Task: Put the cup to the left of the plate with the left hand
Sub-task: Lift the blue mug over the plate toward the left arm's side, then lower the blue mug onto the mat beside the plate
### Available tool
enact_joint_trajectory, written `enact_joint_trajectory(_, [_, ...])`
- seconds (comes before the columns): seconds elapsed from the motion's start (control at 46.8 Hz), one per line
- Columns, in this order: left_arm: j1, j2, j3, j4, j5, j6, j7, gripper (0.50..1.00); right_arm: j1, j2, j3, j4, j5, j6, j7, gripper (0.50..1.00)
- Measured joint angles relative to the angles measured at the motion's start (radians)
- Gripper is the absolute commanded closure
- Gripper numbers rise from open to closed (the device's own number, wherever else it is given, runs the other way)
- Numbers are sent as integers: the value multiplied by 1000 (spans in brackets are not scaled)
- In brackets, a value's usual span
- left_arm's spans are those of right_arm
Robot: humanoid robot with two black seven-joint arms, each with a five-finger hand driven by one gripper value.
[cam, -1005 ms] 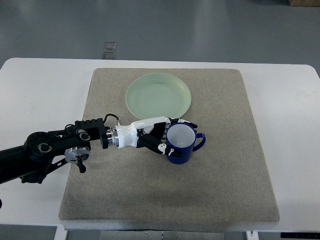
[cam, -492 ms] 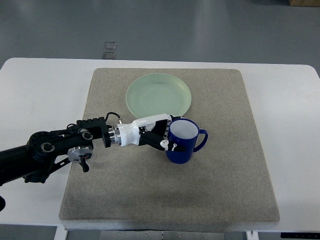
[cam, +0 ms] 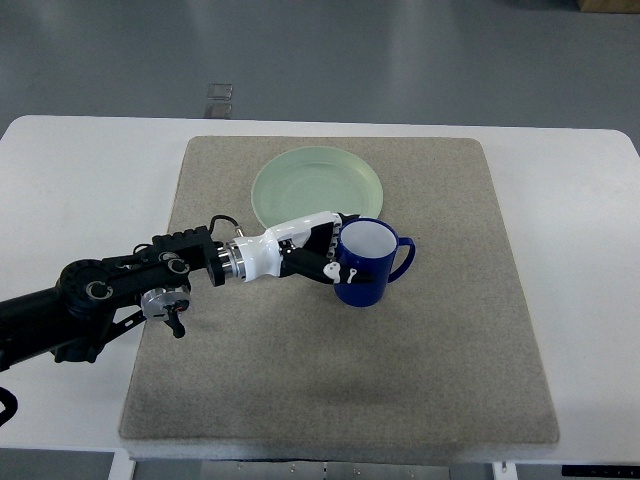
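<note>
left hand [cam: 322, 256] fingers wrapped round blue cup [cam: 366, 264] | cup base contact with mat [cam: 420, 380] unclear

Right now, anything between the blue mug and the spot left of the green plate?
In the top view, only the left hand and its forearm, gripping the blue mug, and the lower part of the green plate. Left of the pale green plate the grey felt mat is bare.

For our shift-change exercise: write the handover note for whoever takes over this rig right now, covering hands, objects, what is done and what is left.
Left hand: shut on the blue cup, fingers around its left side.
Right hand: not in view.
Blue cup: upright, handle pointing right, base contact with the mat unclear, just below the green plate's lower right rim.
Done: cup grasped.
Left: carry the cup to the mat area left of the plate, set it down, release.
</note>
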Motion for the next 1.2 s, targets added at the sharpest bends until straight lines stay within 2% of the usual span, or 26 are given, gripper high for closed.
enact_joint_trajectory(0.342, [-8, 0, -141, 25, 34, 30, 0, 784, 0, 0, 0, 0, 0, 0, 0, 568])
enact_joint_trajectory(0.919, [-41, 29, -348, 346, 60, 38, -6, 780, 0, 0, 0, 0, 0, 0, 0, 568])
enact_joint_trajectory(1.197, [-35, 73, -347, 381, 60, 164, -54, 776, 0, 0, 0, 0, 0, 0, 0, 568])
